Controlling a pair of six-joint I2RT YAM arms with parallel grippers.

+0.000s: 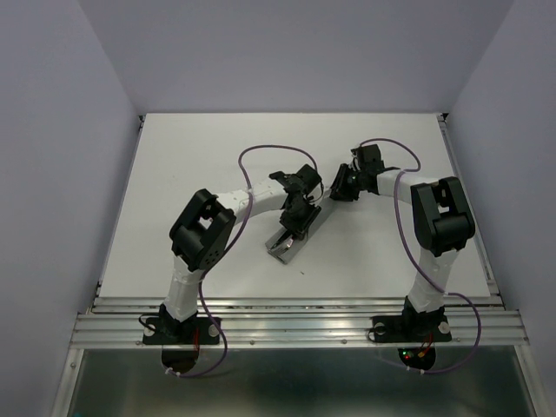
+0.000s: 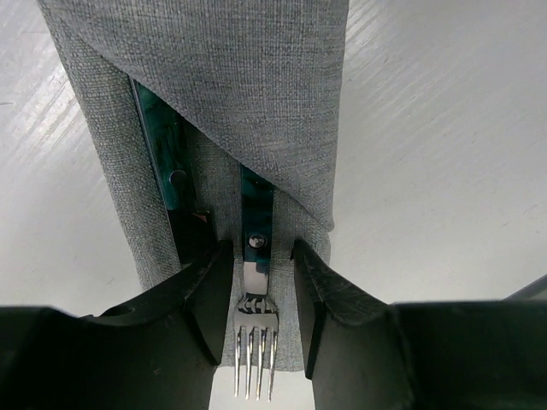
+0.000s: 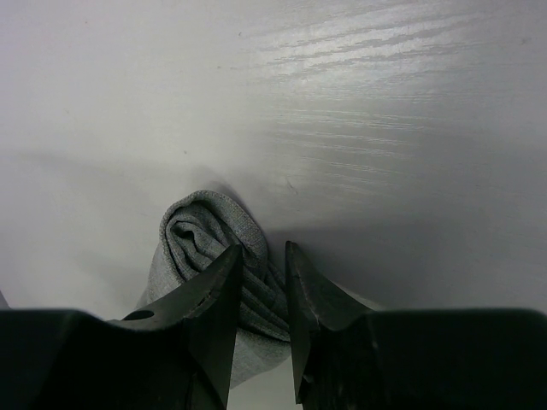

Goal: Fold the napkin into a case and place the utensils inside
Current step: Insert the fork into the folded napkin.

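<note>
Two slim teal-handled steel utensils lie tucked in the narrow grey cloth case, midway between the table's side edges; my left tool gapes, right tool pinches its limp, likely slip-prone bunched end.

White table, pale lilac walls

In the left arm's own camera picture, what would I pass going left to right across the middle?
Bare table → grey cloth → a teal handle → cloth → the fork's handle → cloth → bare table again. Both utensils lie tucked in the grey case.
</note>
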